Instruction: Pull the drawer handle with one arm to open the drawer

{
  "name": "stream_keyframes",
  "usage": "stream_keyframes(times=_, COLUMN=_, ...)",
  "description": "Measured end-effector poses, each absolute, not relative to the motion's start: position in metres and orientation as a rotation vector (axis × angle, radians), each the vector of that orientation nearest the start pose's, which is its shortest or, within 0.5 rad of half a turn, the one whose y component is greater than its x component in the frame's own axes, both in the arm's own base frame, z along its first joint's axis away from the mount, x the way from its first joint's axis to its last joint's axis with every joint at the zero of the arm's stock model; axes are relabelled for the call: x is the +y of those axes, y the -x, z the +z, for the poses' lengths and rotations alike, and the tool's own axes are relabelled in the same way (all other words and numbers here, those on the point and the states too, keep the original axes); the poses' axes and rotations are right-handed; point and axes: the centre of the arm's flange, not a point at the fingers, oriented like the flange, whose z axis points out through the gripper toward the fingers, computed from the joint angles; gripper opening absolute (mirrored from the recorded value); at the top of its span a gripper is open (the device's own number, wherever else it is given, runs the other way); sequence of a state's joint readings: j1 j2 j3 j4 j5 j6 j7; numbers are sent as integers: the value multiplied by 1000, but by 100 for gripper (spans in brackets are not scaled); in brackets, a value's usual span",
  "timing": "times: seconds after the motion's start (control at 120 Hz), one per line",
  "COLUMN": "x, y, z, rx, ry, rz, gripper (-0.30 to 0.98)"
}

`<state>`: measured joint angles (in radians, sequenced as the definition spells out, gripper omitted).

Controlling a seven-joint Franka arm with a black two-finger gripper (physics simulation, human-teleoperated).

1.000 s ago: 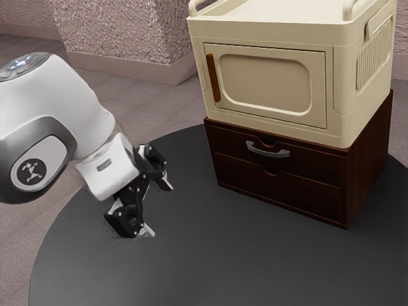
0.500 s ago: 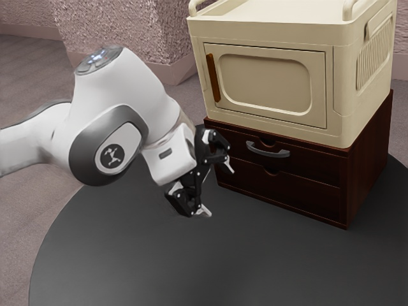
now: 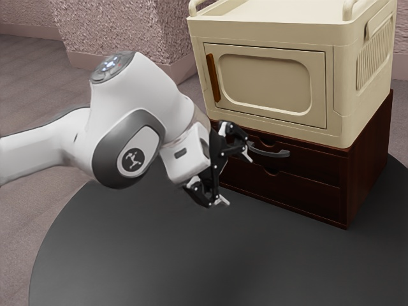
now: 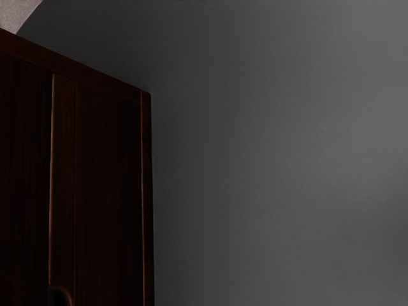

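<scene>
The black two-finger gripper is open, its fingers wide apart with nothing between them, I think so that they can go around the curved grey handle. This handle sits on the front of the closed, dark-brown wooden upper drawer, near the upper finger; whether they touch, I cannot tell, so the grip probably needs careful centring before pulling.

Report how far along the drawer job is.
The approach looks mostly done: the open gripper is near the handle. In hand, apparently: lining up, with nothing in its grasp. Left: gripping and pulling; the upper drawer sits flush in the brown cabinet.
</scene>
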<state>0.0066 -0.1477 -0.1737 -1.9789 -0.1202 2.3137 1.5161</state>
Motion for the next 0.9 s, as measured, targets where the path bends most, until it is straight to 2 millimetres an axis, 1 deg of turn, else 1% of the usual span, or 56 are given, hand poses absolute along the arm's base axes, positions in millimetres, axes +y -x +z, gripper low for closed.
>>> stream_keyframes(times=0.125, x=-98, y=-563, z=576, rx=2076, ry=1948, rz=-617, gripper=69)
stream_keyframes(times=0.317, x=-92, y=-580, z=566, rx=2082, ry=1954, rz=-609, gripper=69)
stream_keyframes(times=0.458, x=-87, y=-583, z=566, rx=2078, ry=1952, rz=-608, gripper=69)
stream_keyframes(times=0.517, x=-86, y=-584, z=570, rx=2075, ry=1945, rz=-615, gripper=69)
stream_keyframes(times=0.633, x=-85, y=-587, z=570, rx=2077, ry=1939, rz=-617, gripper=69)
stream_keyframes(times=0.9, x=-87, y=-601, z=559, rx=2094, ry=1942, rz=-611, gripper=69)
